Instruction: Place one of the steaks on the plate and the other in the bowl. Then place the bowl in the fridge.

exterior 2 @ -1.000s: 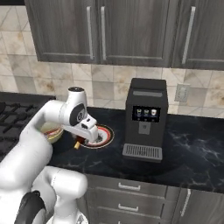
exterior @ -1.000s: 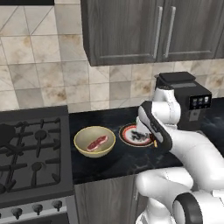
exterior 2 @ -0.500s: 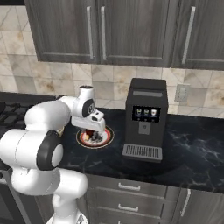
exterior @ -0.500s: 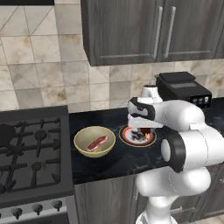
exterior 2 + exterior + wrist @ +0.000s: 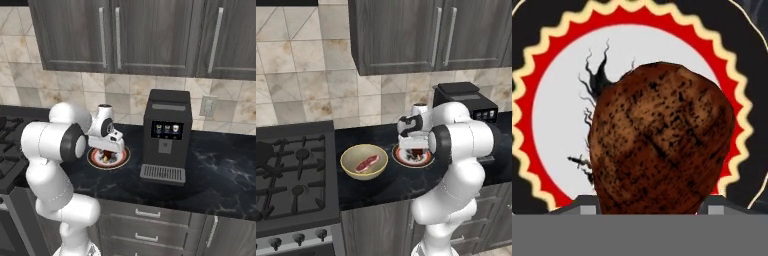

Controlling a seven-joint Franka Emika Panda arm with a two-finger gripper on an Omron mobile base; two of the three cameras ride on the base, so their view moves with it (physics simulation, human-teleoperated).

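The counter is carrying the tan bowl at centre-left of the left base view, the pink steak lying inside. Right of it, the gripper is hovering over the plate, jaws clamped on the brown steak. Lowering gently and releasing centrally should be keeping it off the rim.

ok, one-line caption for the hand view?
Dark brown steak seen close over the red-rimmed plate, between the tool tips.
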